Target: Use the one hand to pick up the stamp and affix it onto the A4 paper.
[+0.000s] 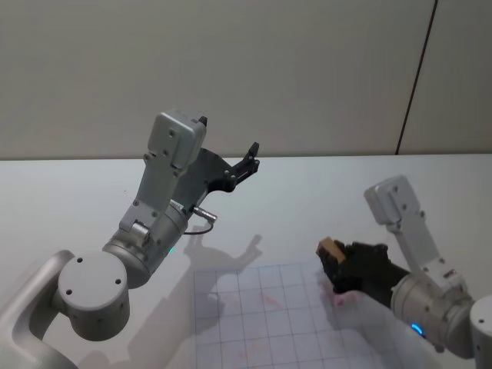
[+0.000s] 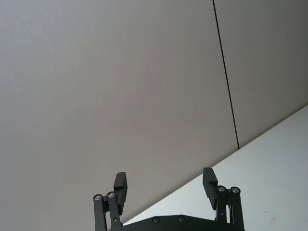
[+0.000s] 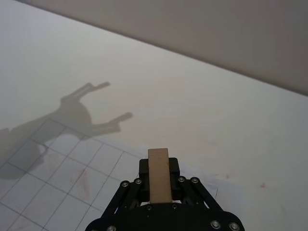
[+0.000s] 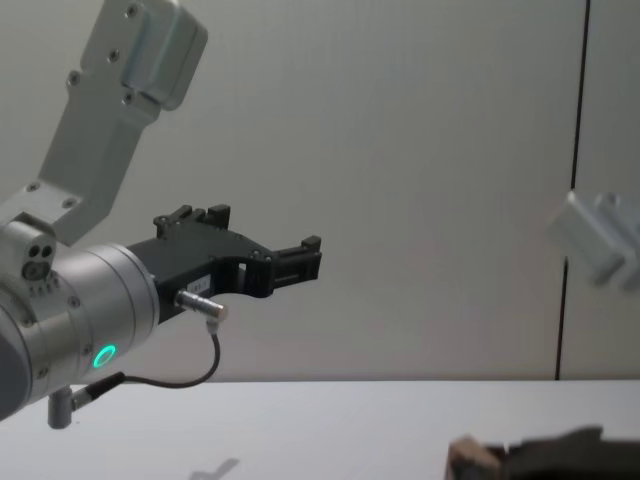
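My right gripper [image 1: 337, 260] is shut on the stamp [image 1: 331, 248], a small tan wooden block that sticks out past the black jaws. It hangs over the far right corner of the A4 paper [image 1: 261, 315], a gridded sheet with faint red marks. In the right wrist view the stamp [image 3: 159, 175] stands clamped between the fingers, with the paper [image 3: 67, 173] spreading out below it. The chest view catches the stamp [image 4: 466, 459] at its lower edge. My left gripper [image 1: 247, 160] is raised off the table on the left, open and empty [image 2: 165, 185].
The white table [image 1: 323, 192] runs back to a plain wall with one dark vertical seam [image 1: 415, 84]. The left arm's shadow [image 1: 231, 257] falls across the paper's far edge. The left arm's silver wrist [image 4: 90, 320] looms large in the chest view.
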Tool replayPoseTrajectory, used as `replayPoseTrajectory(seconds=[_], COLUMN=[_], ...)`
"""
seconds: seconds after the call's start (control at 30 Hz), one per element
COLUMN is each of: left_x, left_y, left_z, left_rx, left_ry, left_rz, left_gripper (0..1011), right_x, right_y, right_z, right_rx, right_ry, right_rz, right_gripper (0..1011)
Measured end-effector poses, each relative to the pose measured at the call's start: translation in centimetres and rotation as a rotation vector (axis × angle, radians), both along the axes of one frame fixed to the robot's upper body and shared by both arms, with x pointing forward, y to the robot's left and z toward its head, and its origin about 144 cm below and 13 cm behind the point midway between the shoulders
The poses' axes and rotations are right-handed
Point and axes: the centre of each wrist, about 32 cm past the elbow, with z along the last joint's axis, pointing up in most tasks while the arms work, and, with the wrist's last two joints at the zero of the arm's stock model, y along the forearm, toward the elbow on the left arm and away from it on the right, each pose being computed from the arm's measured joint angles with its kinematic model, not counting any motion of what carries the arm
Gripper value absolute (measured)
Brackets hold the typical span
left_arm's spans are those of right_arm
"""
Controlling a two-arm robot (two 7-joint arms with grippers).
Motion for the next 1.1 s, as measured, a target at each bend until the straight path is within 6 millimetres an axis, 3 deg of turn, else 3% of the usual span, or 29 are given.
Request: replayPoseTrajectory(seconds=[0.43, 1.1], left_x=[0.0, 0.0], left_y=[0.0, 0.0], left_z=[0.0, 0.0], left_rx=[0.0, 0.0], left_ry=[0.0, 0.0], left_rz=[0.0, 0.0], left_gripper=[1001, 1001], right_x=[0.3, -1.4], right_y=[-0.6, -3.6], right_z=[2.5, 2.8], right_rx=[0.008, -0.073], right_ry=[-0.08, -0.004], right_rz=[-0.056, -0.244], right_gripper=[219, 219])
